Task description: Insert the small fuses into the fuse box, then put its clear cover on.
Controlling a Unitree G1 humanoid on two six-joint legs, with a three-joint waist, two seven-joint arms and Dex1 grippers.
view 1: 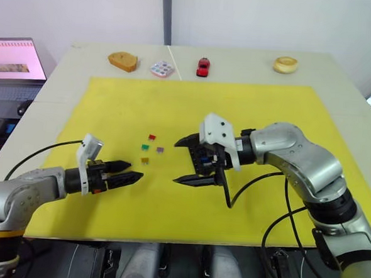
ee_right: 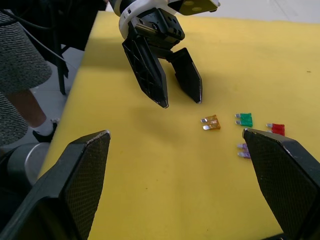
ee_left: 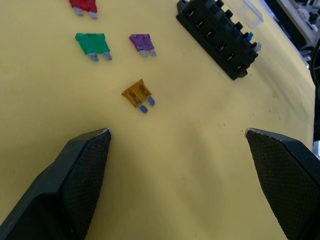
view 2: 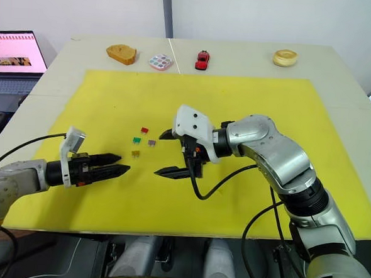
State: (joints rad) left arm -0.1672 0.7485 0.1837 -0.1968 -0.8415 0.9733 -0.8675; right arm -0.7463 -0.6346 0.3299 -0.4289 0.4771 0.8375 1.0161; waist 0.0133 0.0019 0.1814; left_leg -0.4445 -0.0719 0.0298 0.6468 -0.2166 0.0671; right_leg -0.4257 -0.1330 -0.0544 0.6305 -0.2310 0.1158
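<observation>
Four loose fuses on the yellow mat (view 1: 269, 112): red fuse (view 1: 151, 137), green fuse (view 1: 145, 146), purple fuse (view 1: 160, 150), amber fuse (view 1: 144, 160). In the left wrist view the fuse box (ee_left: 219, 36) lies just past them, with what looks like a teal fuse (ee_left: 248, 36) already seated at its near end and the clear cover (ee_left: 252, 10) right behind it. I can't make out a grey one.

Handling call: the fuses are tiny, light, hard plastic with two thin metal blades. They'll skid on the mat and twist in a wide grip. I'd pinch the plastic body across its flat faces and leave the blades free for the slot.

Left end effector (view 1: 128, 173) is released, fingers parted, hovering low over the mat. The amber fuse is nearest, just ahead of the tips and off toward one finger, not touching.

Right end effector (view 1: 185, 160) is also released, wide apart, empty, hanging above the mat beside the fuses. From the head cameras it covers the fuse box.
</observation>
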